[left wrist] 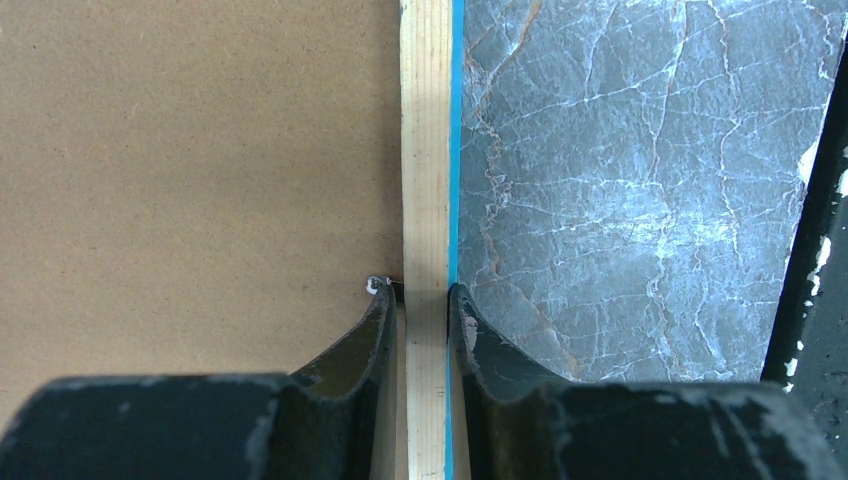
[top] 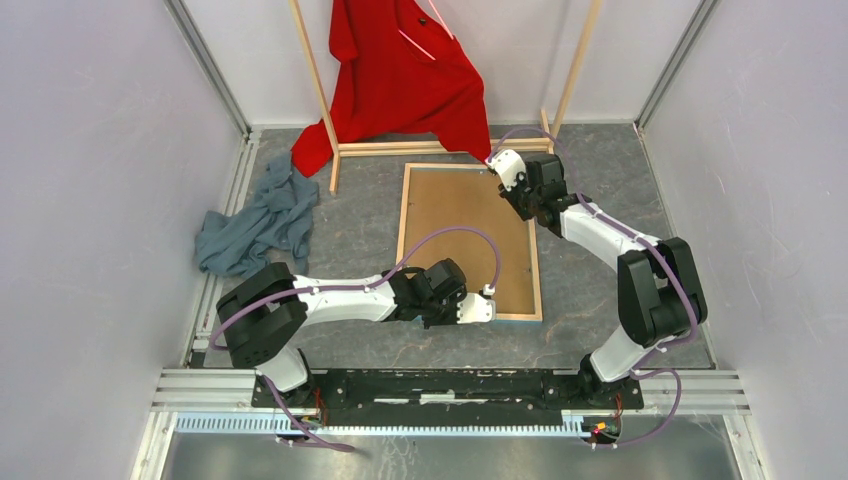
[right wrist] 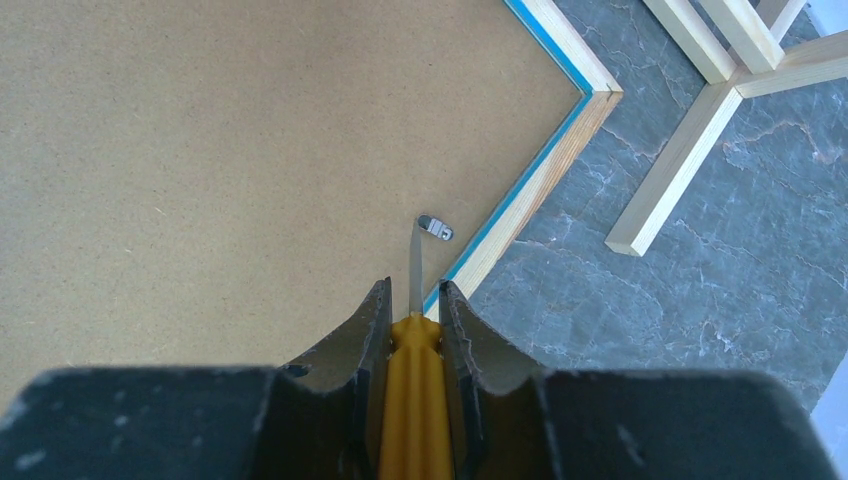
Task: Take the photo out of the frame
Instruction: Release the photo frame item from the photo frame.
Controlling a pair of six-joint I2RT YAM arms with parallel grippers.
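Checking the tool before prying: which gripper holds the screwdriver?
The right gripper, shut on the yellow-handled screwdriver, blade at a metal clip; the left gripper only clamps the frame by its wooden rail.

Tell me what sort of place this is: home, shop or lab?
Probably a lab robot test cell, not a home: plain pale walls and aluminium rails box in the table, and the wooden rack with a red shirt and the face-down frame look staged.
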